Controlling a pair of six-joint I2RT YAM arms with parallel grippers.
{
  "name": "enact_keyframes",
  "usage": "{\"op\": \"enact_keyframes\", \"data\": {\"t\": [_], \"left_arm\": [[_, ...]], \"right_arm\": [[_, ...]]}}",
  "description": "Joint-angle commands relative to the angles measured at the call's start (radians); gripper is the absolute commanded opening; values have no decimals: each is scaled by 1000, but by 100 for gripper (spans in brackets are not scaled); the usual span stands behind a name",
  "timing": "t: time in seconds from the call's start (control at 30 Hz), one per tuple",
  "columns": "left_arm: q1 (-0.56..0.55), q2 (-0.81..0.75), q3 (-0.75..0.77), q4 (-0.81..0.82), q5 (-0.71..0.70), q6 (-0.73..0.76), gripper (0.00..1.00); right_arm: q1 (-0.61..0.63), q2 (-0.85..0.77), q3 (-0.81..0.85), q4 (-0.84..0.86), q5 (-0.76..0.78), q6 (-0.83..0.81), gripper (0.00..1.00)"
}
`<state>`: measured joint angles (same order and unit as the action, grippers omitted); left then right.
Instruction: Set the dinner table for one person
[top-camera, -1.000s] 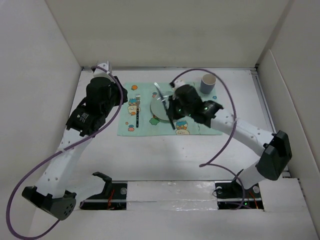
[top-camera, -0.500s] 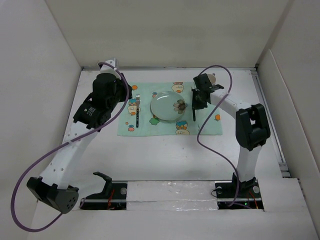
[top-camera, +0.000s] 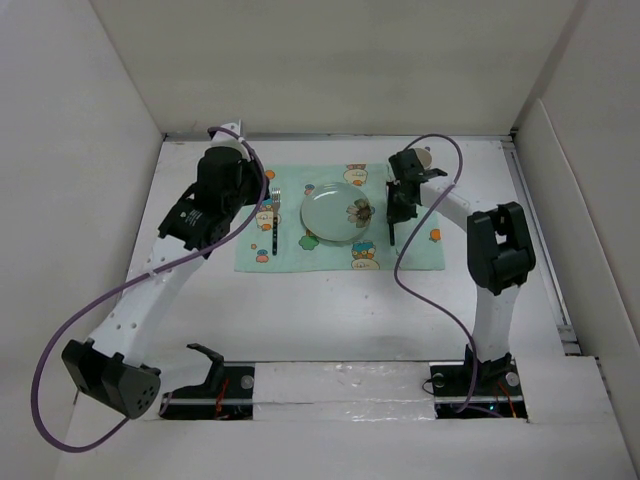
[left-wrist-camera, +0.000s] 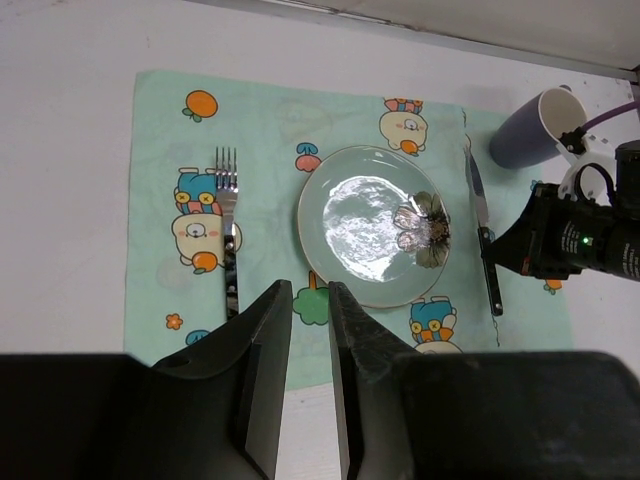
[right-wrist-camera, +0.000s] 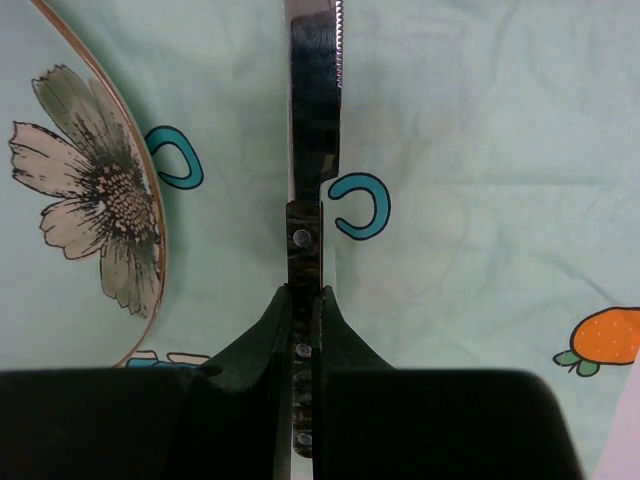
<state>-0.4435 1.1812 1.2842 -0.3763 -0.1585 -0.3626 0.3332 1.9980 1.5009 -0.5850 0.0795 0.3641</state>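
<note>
White, hard and fixed, the dinner table (top-camera: 330, 300) lies under everything, not for lifting; on its placemat (top-camera: 420, 252) the thin, slippery knife (right-wrist-camera: 315, 90) is pinched by its handle in the right gripper (right-wrist-camera: 304, 300), the left gripper (left-wrist-camera: 308, 295) slightly parted and empty

My white desk (top-camera: 330, 300) carries a mint cartoon mat (left-wrist-camera: 280, 125), flat beneath my right tool (right-wrist-camera: 303, 300) and ahead of my left tool (left-wrist-camera: 310, 290); desk shows all round it.

The placemat (left-wrist-camera: 170, 150) lies on the dinner table (left-wrist-camera: 60, 200), fork (left-wrist-camera: 228, 200) left of plate (left-wrist-camera: 340, 262), knife (left-wrist-camera: 478, 200) right.
</note>
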Motion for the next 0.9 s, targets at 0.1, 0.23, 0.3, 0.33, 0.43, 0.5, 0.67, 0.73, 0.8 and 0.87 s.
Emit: {"op": "enact_keyframes", "data": {"t": [0.1,0.23,0.3,0.33,0.43,0.5,0.67,0.73,0.8,0.87], "left_arm": [[-4,12,6,59,16,11,20],[-4,15,4,59,16,10,23],[-4,15,0,59,16,7,25],[-4,14,0,57,16,7,25],[-4,12,-8,59,19,7,28],[-4,12,-6,57,17,7,29],[-4,18,18,56,7,20,35],[-4,26,30,50,2,25,35],[-4,29,55,39,2,30,36],[-4,29,79,34,8,30,37]], "right_arm": [[-8,8,4,-1,14,4,1],[-8,15,13,-21,32,3,9],[-8,15,10,-24,32,6,17],[-8,13,9,-21,29,7,20],[-8,8,12,-29,28,12,24],[-8,-5,13,-35,26,12,28],[-8,-91,12,-47,-15,13,40],[-8,-114,18,-62,-27,16,48],[-8,-160,44,-107,-17,21,49],[3,-239,62,-136,-7,16,50]]}}
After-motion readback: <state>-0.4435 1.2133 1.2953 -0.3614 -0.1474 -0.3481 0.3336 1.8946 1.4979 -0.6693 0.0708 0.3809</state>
